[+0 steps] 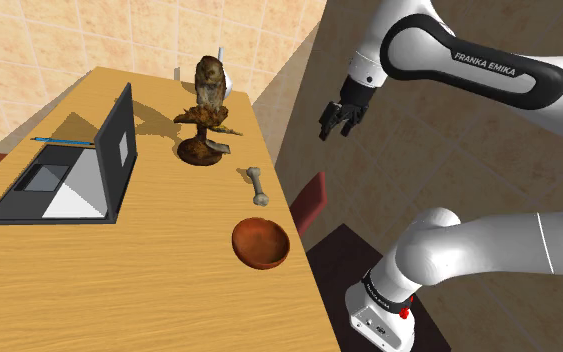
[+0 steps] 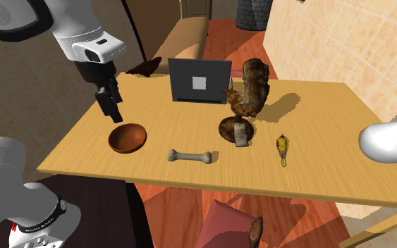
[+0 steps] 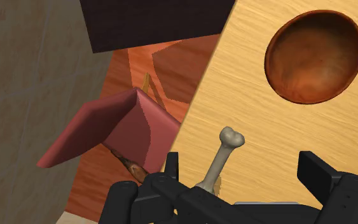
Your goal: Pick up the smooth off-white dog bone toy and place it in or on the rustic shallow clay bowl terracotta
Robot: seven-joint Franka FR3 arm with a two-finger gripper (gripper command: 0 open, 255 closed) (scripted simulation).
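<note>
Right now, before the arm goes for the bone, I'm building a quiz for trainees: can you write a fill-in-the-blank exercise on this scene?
1. The bone toy lies on the wooden ____.
2. The gripper hangs in the air beside the table edge, its fingers ____, holding nothing.
3. The brown bowl is ____: nothing lies in it.

Missing words: table; open; empty.
</note>
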